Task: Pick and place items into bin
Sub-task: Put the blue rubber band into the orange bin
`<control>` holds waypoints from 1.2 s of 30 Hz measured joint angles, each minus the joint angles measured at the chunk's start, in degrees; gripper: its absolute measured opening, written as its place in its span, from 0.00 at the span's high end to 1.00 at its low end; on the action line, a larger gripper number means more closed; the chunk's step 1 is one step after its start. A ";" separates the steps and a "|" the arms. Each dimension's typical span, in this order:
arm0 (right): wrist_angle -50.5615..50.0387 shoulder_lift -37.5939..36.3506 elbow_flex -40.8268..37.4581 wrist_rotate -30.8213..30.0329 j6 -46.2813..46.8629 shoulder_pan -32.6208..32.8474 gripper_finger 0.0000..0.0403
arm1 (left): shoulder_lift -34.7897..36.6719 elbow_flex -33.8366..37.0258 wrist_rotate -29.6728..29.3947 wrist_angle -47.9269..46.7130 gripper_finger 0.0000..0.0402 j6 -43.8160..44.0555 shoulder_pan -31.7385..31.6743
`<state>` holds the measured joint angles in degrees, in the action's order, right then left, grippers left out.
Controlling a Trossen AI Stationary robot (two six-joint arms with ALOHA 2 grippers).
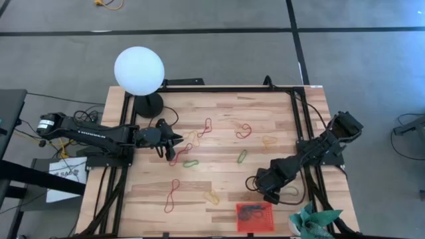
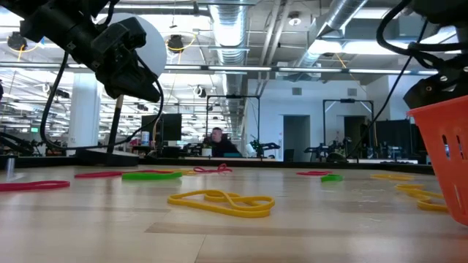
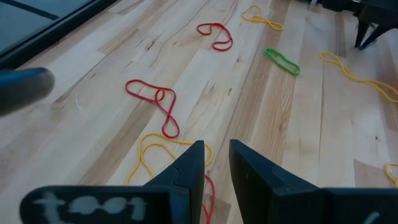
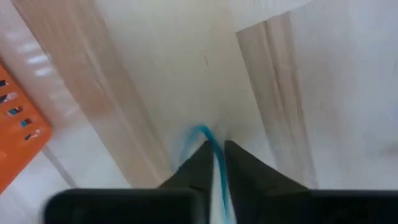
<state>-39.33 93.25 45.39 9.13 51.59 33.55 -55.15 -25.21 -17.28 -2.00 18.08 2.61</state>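
Pickup underway: right pincer [image 4: 214, 155] clenched on a blue band [image 4: 208, 140]; next, carry to the bin [image 1: 254, 216] at five o'clock.

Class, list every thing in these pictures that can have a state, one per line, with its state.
left gripper: slightly open, empty, above red and yellow bands.
right gripper: shut on a blue band, low over the table beside the bin.
bin: upright on the table, a few dark bands inside.
yellow band: loose, lying flat on the table.
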 joint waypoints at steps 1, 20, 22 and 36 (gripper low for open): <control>0.22 0.03 0.06 0.24 -0.17 0.27 0.97 | 0.00 0.00 0.00 0.00 0.84 0.01 -0.02; -7.95 -9.49 23.20 -18.47 -9.57 3.96 1.00 | 0.00 0.00 0.16 0.17 0.84 0.15 0.00; -7.42 -10.01 25.35 -20.38 -11.34 4.81 1.00 | 0.00 0.00 0.31 0.17 0.84 0.16 -0.01; 5.10 0.63 26.53 -15.57 -11.57 9.11 1.00 | 0.00 0.00 0.46 0.15 0.84 0.16 0.00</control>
<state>-34.23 93.88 71.92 -6.44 40.01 42.66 -55.16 -25.21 -16.82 -1.85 18.24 2.61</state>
